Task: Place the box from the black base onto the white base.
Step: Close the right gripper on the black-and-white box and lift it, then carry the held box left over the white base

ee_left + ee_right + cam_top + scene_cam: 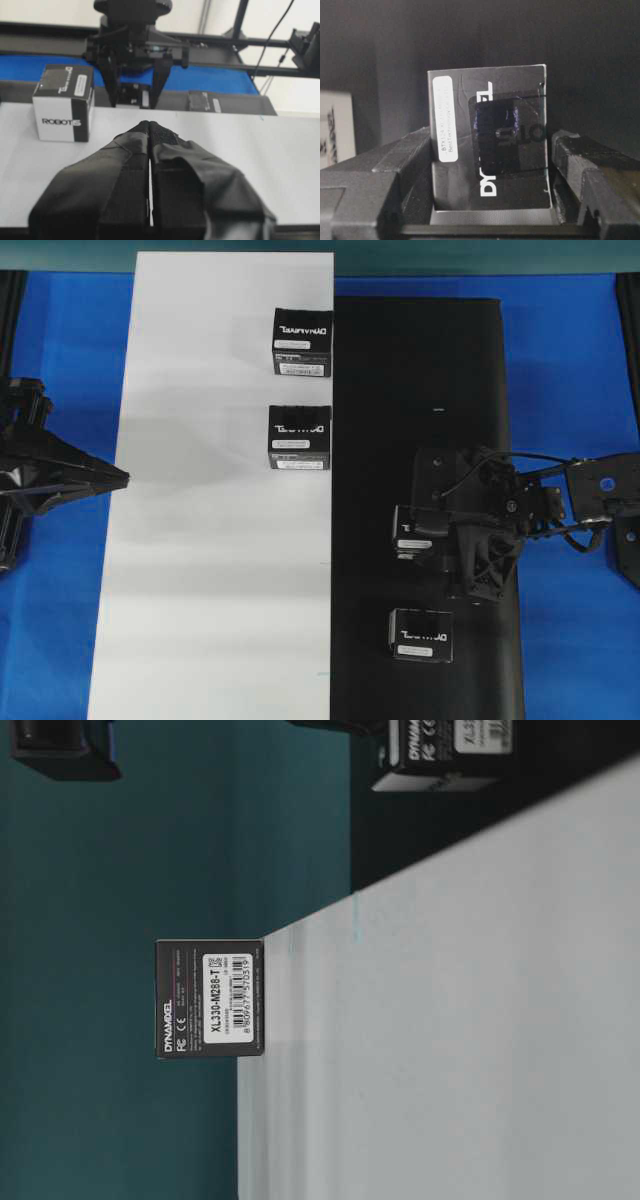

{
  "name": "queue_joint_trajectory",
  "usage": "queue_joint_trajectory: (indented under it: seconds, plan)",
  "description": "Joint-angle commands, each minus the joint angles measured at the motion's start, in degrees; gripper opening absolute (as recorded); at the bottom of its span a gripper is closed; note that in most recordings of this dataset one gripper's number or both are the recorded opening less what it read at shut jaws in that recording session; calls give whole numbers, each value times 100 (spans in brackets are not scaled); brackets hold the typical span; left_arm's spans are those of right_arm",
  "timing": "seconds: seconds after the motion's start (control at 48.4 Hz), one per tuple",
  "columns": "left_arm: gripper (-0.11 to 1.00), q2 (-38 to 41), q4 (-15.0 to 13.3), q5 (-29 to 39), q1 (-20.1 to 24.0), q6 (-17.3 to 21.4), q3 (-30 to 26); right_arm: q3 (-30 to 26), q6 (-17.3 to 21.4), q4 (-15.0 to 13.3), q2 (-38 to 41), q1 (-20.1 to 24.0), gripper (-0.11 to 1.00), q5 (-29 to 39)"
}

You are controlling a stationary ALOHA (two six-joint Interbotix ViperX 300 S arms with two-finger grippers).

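Note:
The box (413,532) lies on the black base (420,390), right of the white base (200,540). My right gripper (425,533) reaches over it from the right with one finger on each side. In the right wrist view the box (490,115) fills the space between the jaws of the right gripper (492,142). The left finger looks to be against it, and a thin dark gap shows at the right finger. My left gripper (125,478) hovers at the white base's left edge. Its fingers (165,135) are pressed together with nothing between them.
A second look-alike box (421,633) sits nearer the front on the black base. Two more boxes (301,343) (299,437) stand on the white base along its right edge. Blue table (570,370) surrounds both boards.

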Motion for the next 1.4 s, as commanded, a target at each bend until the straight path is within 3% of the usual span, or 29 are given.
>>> queue_joint_trajectory:
  seconds: [0.0, 0.165, 0.537, 0.888, 1.384]
  plan:
    - [-3, 35, 18, -26, -35, -9, -97, -431, -18, 18, -132, 123, 60, 527]
    - [-3, 35, 18, -26, -53, -9, -97, -1028, -18, 18, -202, 299, 58, 1099]
    - [-3, 35, 18, -26, -53, -9, -97, -2039, -26, -26, 9, 387, 58, 1222]
    - [-3, 26, 18, -26, -79, -9, -97, -3067, -62, -44, 756, 264, 58, 1406]
    - [-3, 18, 9, -26, -79, 0, -79, -3735, -123, -141, 1573, 176, 58, 1591]
